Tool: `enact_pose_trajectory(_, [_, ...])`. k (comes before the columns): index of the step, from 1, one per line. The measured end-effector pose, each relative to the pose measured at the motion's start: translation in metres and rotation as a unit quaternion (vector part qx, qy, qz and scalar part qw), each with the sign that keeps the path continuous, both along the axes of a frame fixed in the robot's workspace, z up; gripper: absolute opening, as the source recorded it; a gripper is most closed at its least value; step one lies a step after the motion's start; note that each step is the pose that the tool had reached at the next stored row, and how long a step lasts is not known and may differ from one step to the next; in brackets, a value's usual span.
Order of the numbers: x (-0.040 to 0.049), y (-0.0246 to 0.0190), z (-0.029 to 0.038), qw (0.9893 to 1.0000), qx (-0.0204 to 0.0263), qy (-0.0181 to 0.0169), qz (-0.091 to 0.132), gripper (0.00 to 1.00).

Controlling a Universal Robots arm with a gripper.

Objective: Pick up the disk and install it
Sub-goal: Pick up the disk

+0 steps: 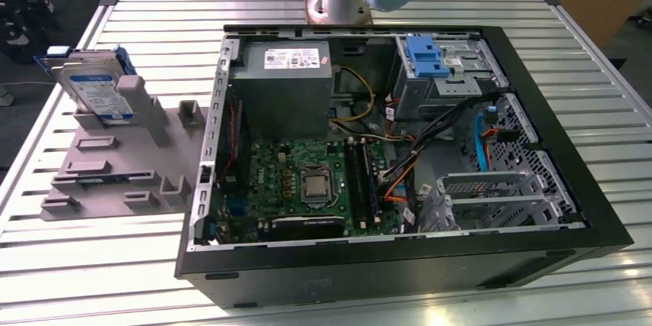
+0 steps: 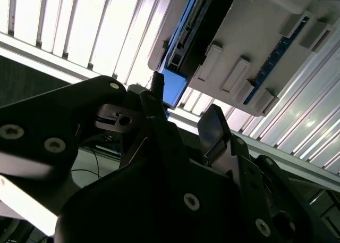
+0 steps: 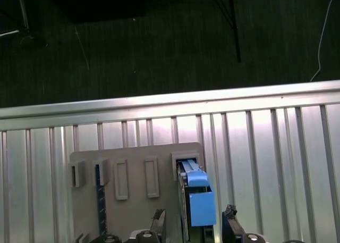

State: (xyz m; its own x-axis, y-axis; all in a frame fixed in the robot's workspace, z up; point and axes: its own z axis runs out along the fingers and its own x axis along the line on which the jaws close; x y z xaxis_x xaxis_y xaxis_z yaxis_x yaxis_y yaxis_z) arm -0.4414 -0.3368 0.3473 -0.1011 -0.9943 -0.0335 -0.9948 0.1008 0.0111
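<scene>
Slatted metal table (image 1: 102, 265), grey holder plate (image 1: 97, 167), open computer case (image 1: 408, 269)

Slatted metal table (image 1: 91, 272) carrying everything in exterior view. Open black computer case (image 1: 356, 276) lying on it, centre to right of frame. Inside case:
- grey power supply box (image 1: 280, 85) sitting at upper centre
- green motherboard (image 1: 275, 177) lying below it
- blue bracket (image 1: 423, 55) lying flat at upper right
- orange and black cables (image 1: 402, 173) running across middle
- metal cage (image 1: 489, 196) sitting at lower right

Grey fixture plate (image 1: 102, 181) lying at left of frame, just beside case. Dark floor (image 3: 159, 41) showing beyond table edge in first wrist view.
</scene>
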Motion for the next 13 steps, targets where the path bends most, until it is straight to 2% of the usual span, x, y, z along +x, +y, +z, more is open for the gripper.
enact_pose_trajectory(7, [0.0,0.001,-0.0005,1.0,0.0,-0.0001,0.0,0.53])
enact_pose_trajectory(13, [-0.0001,0.0037,-0.0016,1.0,0.0,-0.0001,0.0,0.53])
